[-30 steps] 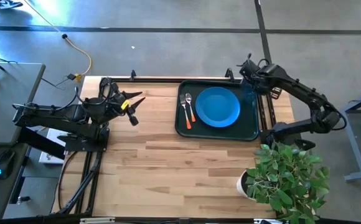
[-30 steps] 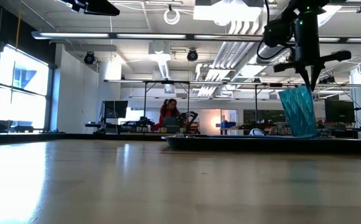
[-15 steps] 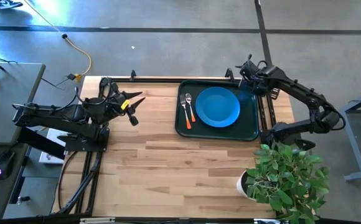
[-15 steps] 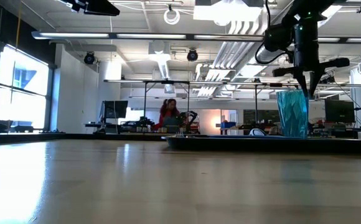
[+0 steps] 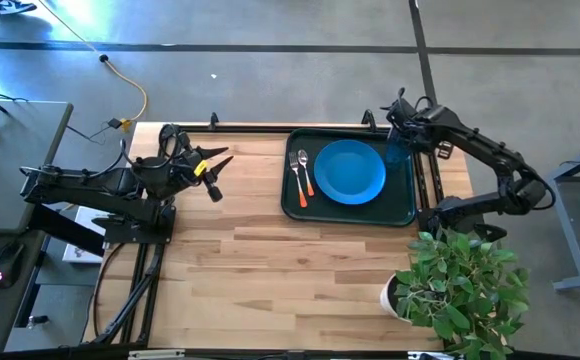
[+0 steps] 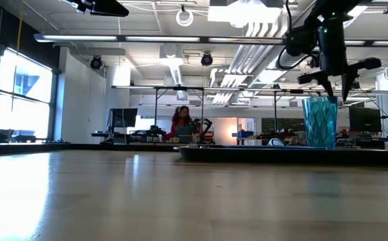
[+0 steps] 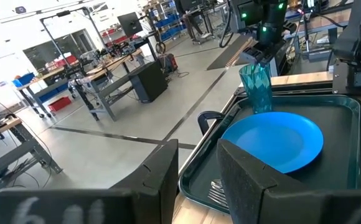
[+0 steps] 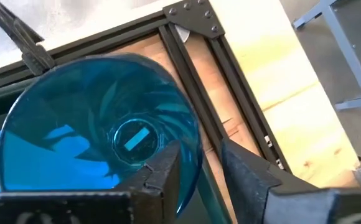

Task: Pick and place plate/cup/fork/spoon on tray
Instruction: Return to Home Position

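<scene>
**Cup stands upright on the tray**

The right gripper (image 6: 334,94) hangs over the cup (image 6: 320,122), fingers spread astride its rim. The low view shows the cup upright on the tray (image 5: 295,208); overhead, it stands beside the plate (image 5: 350,171). The left gripper (image 5: 213,170) waits well off the tray, fingers parted.

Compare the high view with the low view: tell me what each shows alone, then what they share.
Only the high view shows the blue plate, the fork and spoon beside it, the waiting left pincer and the potted plant. Only the low view shows the cup standing upright, and a person in the room behind. Both show the tray, the cup in its far right corner, and the right pincer above the cup.
</scene>
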Robot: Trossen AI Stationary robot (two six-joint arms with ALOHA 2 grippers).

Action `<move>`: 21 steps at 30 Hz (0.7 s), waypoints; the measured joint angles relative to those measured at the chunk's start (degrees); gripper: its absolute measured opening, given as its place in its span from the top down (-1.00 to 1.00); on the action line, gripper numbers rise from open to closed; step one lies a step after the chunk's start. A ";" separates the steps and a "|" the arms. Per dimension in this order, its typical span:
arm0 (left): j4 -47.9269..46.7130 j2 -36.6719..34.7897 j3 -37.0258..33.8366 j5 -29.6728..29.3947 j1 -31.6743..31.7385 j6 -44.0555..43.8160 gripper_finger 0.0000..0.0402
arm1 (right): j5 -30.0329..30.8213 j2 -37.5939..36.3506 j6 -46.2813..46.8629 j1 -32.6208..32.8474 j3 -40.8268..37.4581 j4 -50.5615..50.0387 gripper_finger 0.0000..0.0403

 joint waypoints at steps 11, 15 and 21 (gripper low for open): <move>0.02 0.00 0.00 0.00 0.00 0.00 0.49 | 2.89 -7.12 -0.19 8.81 1.33 -2.51 0.45; 0.02 0.00 0.00 0.00 -0.02 0.00 0.49 | 1.53 -10.40 0.78 14.50 1.36 -2.45 0.45; 0.07 0.00 0.00 0.00 0.00 -0.08 0.49 | 0.55 -11.59 4.89 24.49 1.36 -2.39 0.45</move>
